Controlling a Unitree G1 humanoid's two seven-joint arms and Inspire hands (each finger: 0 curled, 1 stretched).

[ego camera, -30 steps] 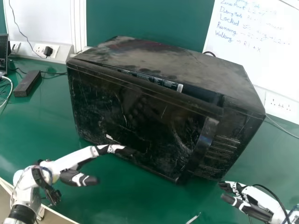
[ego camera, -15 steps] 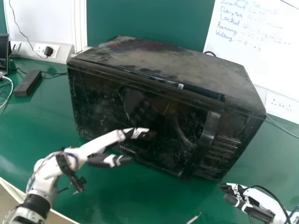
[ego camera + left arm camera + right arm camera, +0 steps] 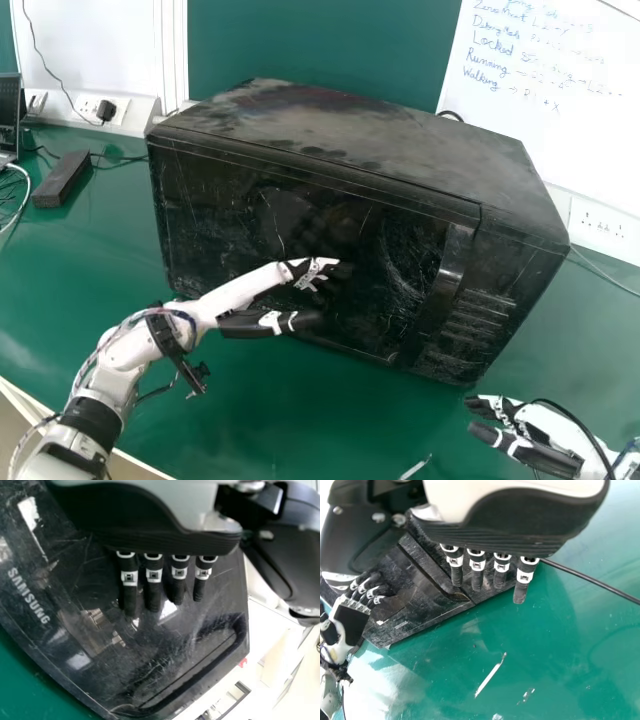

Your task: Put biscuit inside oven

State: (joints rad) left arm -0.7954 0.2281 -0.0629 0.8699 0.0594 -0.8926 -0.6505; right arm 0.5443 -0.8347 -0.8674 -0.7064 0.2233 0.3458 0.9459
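Black oven (image 3: 350, 130) seated on counter (image 3: 260, 430); left robot hand (image 3: 240, 290) placed at door (image 3: 225, 215), fingers straight, slightly spread; right robot hand (image 3: 560, 430) open, near right. For latching, steady pressure should be applied nearer the handle (image 3: 440, 290), without sliding.

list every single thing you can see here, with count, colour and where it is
oven: 1, black, centre of table, door closed
table: 1, green, under the oven
power brick: 1, black, left of oven
laptop: 1, dark, far left edge
plug: 1, black, back left
socket panels: 2, white, behind, left and right
whiteboard: 1, white, back right
wall panel: green, behind oven
cables: several, black or white, table and wall
streak: 1, whitish, table front
left robot hand: 1, white-black, before door
right robot hand: 1, white-black, front right
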